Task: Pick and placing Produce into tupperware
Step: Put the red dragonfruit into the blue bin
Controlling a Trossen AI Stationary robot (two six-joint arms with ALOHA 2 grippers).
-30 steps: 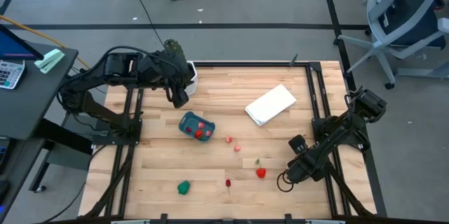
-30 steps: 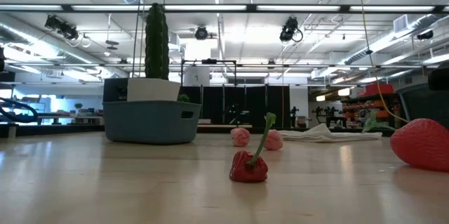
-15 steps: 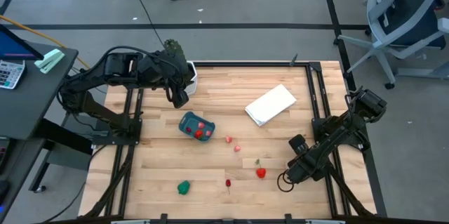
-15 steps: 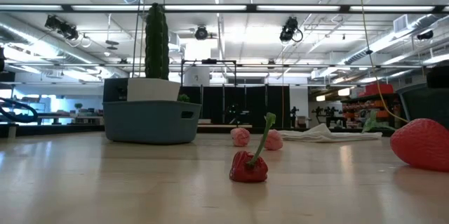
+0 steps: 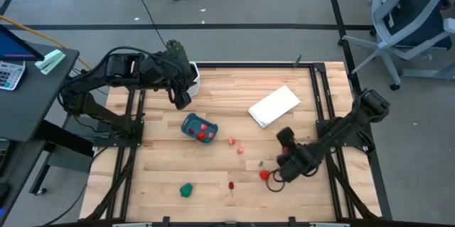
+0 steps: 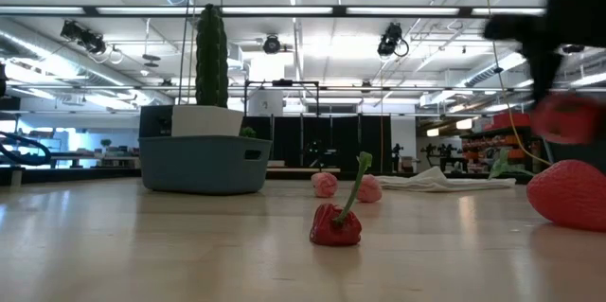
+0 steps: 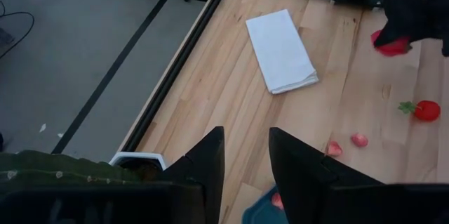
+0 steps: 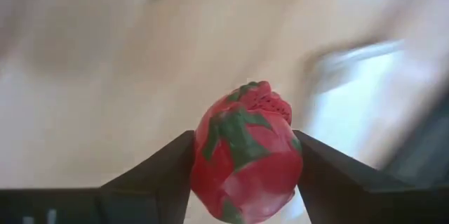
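Observation:
The teal tupperware (image 5: 192, 124) (image 6: 204, 163) sits left of the table's middle with red produce (image 5: 202, 134) inside. On the wood lie a green piece (image 5: 186, 190), a red pepper with a stem (image 5: 231, 184) (image 6: 336, 224), two pink pieces (image 5: 232, 141) (image 5: 240, 150) and a strawberry (image 5: 264, 175) (image 6: 568, 193). My right gripper (image 5: 281, 160) (image 8: 245, 182) hangs just right of that strawberry, shut on another red fruit. My left gripper (image 5: 182, 99) (image 7: 245, 168) waits partly shut near the far left corner, beside the cactus pot. My right gripper pinches a red fruit with green patches (image 8: 245, 155) between its two fingers (image 8: 158, 175), one finger on each side of its widest part. The fruit (image 6: 566, 117) is lifted clear above the table, over the strawberry lying there.
A folded white cloth (image 5: 274, 106) lies toward the far right. A cactus in a white pot (image 5: 192, 77) stands at the far left corner behind the tupperware. Black frame rails (image 5: 316, 99) run along the table's sides. Bare wood shows between the tupperware and the near edge.
My right gripper has swung from the near right toward the table's left and slightly farther away. It now shows in the low view, above the strawberry on the table, with the red fruit between its fingers. Nothing on the table has moved.

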